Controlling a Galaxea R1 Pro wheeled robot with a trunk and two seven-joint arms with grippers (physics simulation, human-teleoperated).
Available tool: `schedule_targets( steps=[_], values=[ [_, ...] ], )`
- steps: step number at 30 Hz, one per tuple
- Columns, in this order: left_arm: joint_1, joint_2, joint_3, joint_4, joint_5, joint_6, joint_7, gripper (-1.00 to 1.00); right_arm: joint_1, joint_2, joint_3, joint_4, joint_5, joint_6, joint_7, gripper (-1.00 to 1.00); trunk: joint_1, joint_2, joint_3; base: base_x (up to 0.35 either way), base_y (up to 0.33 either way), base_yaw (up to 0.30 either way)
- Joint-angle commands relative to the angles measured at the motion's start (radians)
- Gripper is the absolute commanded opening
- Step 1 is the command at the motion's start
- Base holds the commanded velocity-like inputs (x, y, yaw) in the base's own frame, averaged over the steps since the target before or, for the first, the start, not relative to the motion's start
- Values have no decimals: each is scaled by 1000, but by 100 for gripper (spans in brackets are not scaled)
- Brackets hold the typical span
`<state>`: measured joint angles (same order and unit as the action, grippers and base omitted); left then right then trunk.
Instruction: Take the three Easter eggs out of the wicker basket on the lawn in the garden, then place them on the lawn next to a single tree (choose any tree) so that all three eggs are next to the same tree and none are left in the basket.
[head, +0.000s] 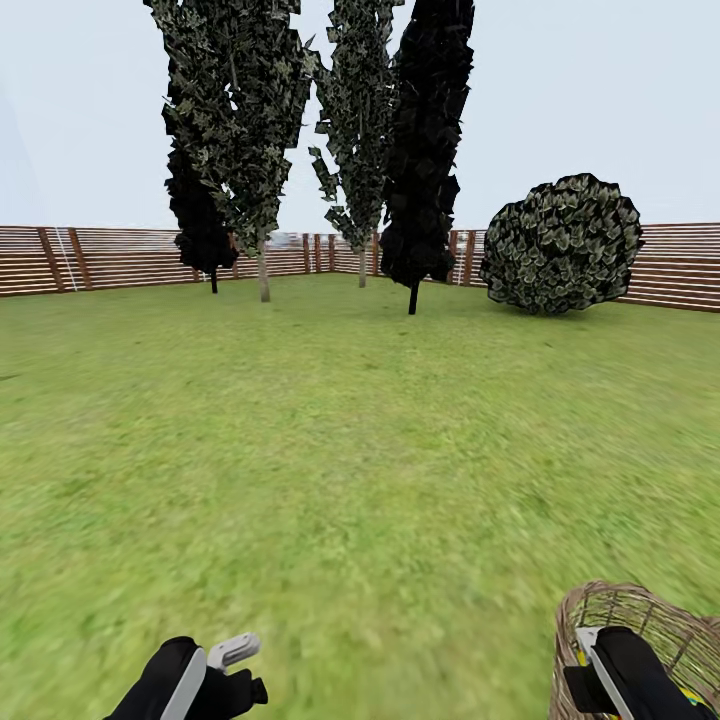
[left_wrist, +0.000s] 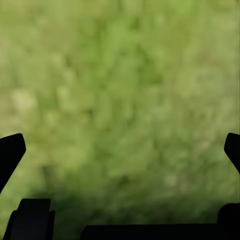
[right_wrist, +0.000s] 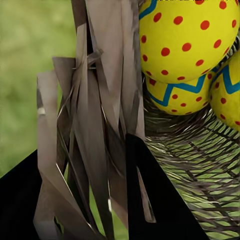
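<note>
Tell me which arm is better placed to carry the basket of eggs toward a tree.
Right. The right gripper is at the wicker basket, its fingers straddling the rim, eggs inside. The left gripper hangs open over bare lawn.

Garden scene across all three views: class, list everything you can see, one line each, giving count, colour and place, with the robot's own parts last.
Lawn: one, mottled green, covering the ground out to the fence.
Fence: one, brown slats, along the far edge.
Narrow trees: four, dark green to black, far side, centre and left.
Round bush: one, dark green, far right by the fence.
Wicker basket: one, brown, lower right corner of the head view, carried on the right tool.
Easter eggs: three, yellow with red dots and blue-green zigzags, inside the basket.
Left tool: one, black and white, lower left, jaws apart over grass.
Right tool: one, black and white, fingers closed on the basket's wall.
</note>
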<state>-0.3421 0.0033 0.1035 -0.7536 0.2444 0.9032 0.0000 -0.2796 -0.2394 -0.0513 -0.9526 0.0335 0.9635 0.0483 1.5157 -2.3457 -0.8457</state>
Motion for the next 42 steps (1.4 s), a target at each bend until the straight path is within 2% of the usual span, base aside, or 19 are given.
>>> schedule_targets(
  steps=[1, 10, 42],
  values=[
    [0, 0, 2, -1, 3, 4, -1, 100, 0, 0, -2, 30, 4, -43, 5, -100, 0, 0, -1, 0, 0, 0],
    [-1, -5, -3, 19, 2, 5, 1, 100, 0, 0, 1, 31, 6, -42, 6, -100, -31, 56, 24, 0, 0, -18],
    [0, -9, -2, 27, 1, 5, 5, 100, -1, -1, -4, 29, 6, -43, 0, -100, -153, 280, 124, 0, 0, -240]
  ],
)
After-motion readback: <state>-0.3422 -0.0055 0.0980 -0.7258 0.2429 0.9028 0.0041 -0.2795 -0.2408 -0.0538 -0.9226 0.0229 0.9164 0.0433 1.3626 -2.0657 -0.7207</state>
